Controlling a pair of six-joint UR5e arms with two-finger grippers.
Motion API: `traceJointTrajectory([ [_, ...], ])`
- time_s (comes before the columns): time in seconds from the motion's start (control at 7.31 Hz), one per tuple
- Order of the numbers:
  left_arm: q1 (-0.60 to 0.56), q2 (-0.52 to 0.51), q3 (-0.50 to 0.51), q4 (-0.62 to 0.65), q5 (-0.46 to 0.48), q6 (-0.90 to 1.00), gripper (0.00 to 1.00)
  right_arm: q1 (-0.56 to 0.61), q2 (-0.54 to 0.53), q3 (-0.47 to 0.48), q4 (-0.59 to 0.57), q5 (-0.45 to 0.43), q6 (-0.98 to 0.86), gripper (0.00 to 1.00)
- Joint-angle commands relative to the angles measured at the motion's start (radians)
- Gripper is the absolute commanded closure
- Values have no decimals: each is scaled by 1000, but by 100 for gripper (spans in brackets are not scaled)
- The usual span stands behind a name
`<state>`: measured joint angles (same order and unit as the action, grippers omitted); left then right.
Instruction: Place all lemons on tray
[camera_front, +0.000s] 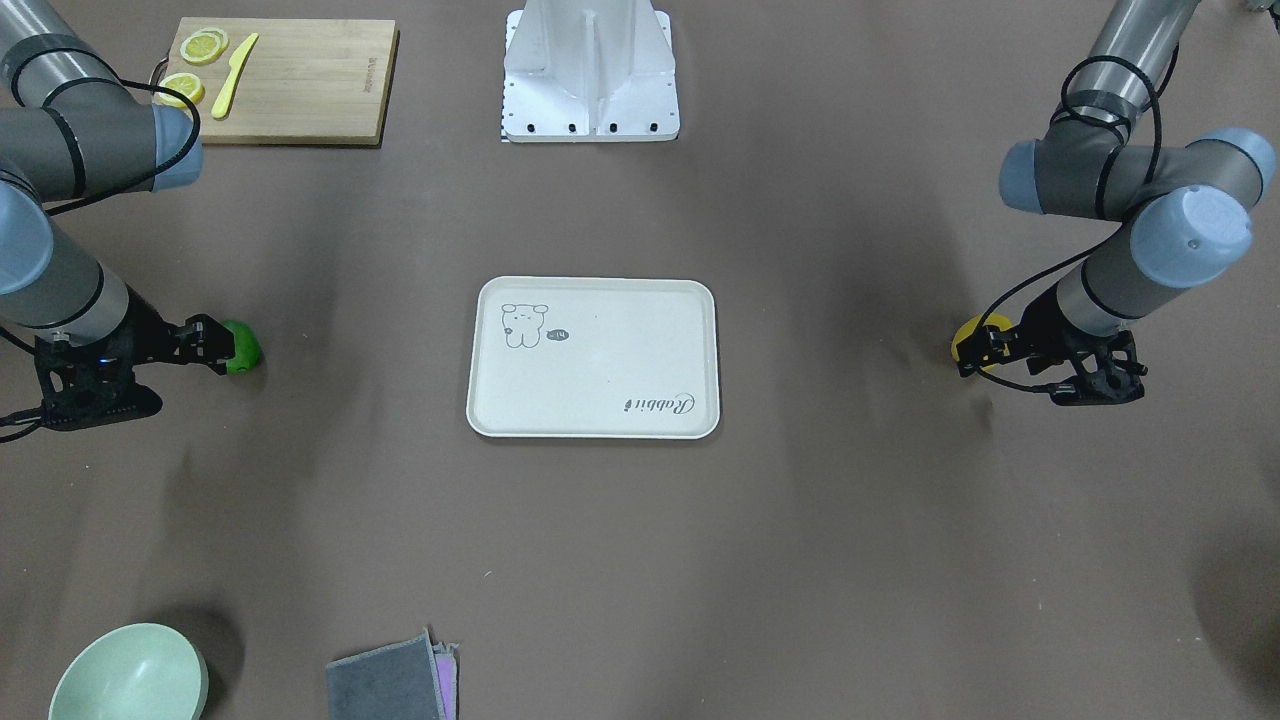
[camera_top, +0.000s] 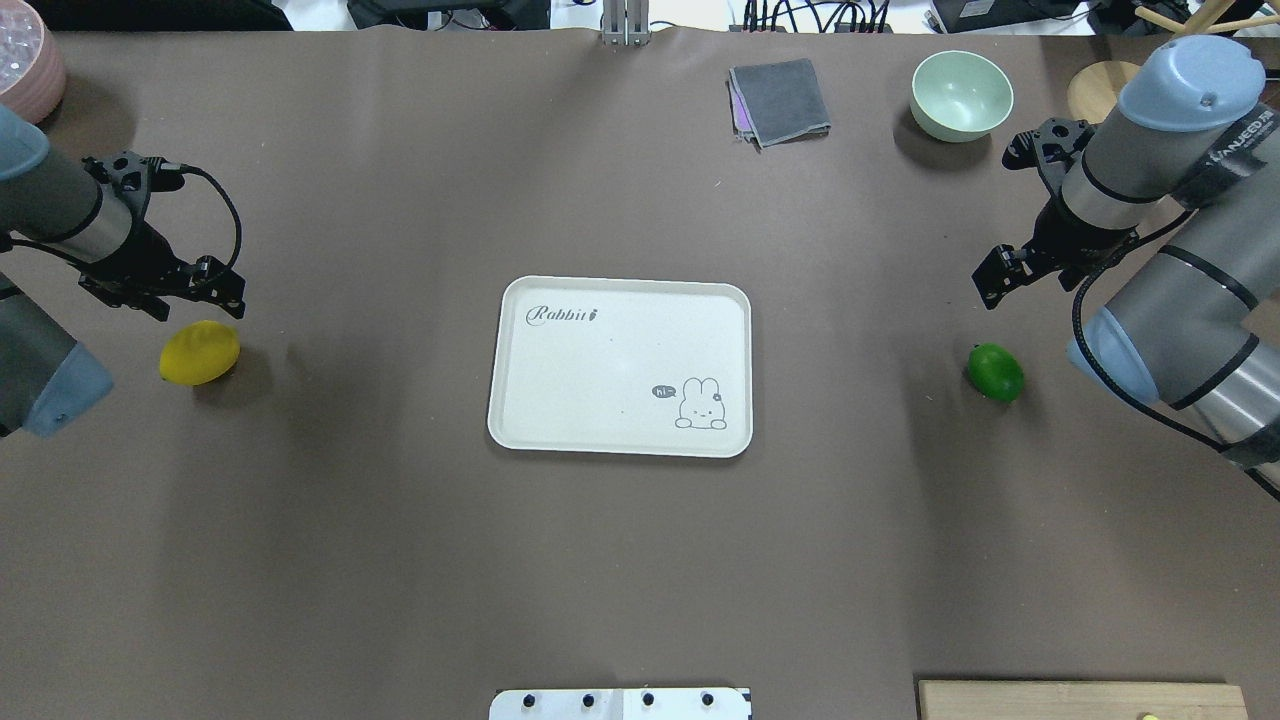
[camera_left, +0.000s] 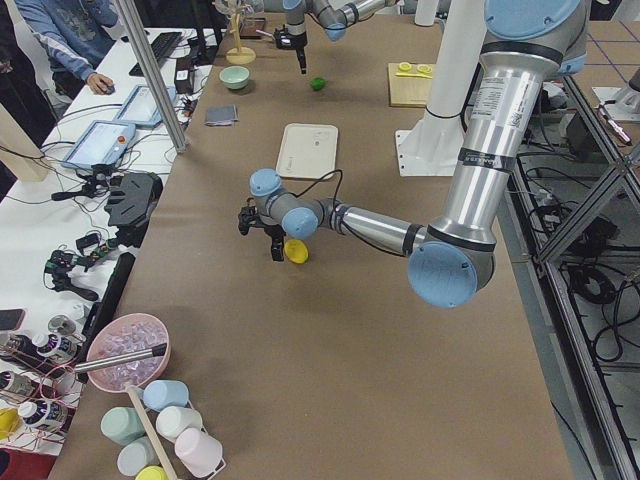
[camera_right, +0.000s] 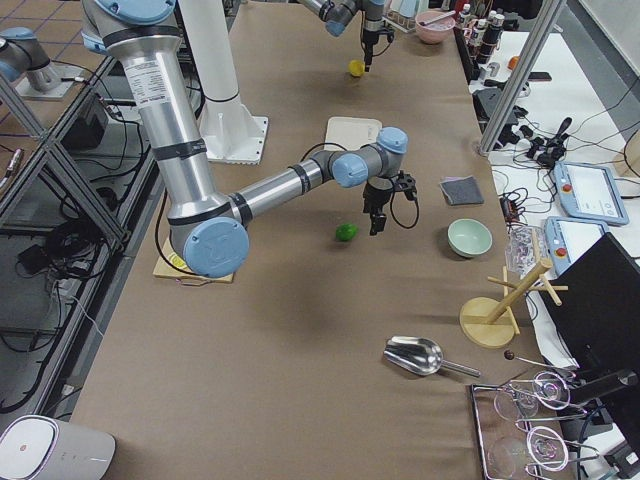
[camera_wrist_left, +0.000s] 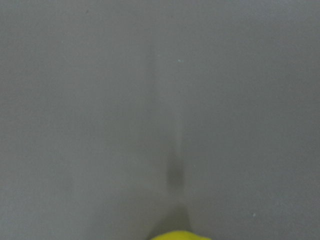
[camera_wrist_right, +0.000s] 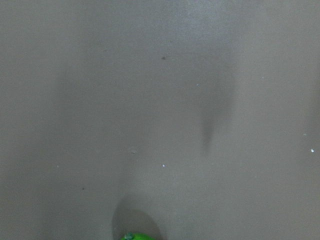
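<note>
1. Lemons here are two small ovals. The yellow lemon (camera_top: 200, 352) lies on the brown table (camera_top: 400, 560) well to the left of the tray (camera_top: 620, 284), and the green lemon (camera_top: 995, 372) lies well to its right. Neither is on the tray.
2. The left gripper (camera_top: 200, 295) hangs near the yellow lemon without touching it. Its jaws look parted and hold nothing.
3. The right gripper (camera_top: 1000, 272) hangs near the green lemon, also apart from it. Its jaws seem parted too, and empty.
4. Both fruits look light, firm and glossy, so they are probably slippery. The rounded shape will likely roll if nudged from one side.
5. The best hold is across the short waist at the widest part. The fingers should straddle the fruit evenly and avoid the pointed tips, where the pads would likely slide off.
</note>
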<state>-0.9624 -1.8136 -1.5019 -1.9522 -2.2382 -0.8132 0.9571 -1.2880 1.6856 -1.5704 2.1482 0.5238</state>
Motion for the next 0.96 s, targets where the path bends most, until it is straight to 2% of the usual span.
traceJointTrajectory([
  [0.0, 1, -7, 15, -31, 0, -4, 2, -30, -103, 38, 175, -31, 131, 3],
  [0.14, 1, -9, 15, -34, -1, -3, 2, -59, -144, 86, 193, -60, 177, 3],
  [0.41, 1, -3, -6, -39, -1, -15, 2, -150, -256, 249, 194, -121, 310, 3],
  [0.55, 2, 32, -20, -89, 0, -47, 2, -196, -289, 275, 194, -155, 338, 3],
  [0.68, 2, 72, -20, -158, 2, -67, 2, -234, -271, 264, 193, -166, 350, 3],
  [0.82, 2, 85, -21, -165, 3, -66, 2, -239, -258, 237, 194, -166, 340, 3],
])
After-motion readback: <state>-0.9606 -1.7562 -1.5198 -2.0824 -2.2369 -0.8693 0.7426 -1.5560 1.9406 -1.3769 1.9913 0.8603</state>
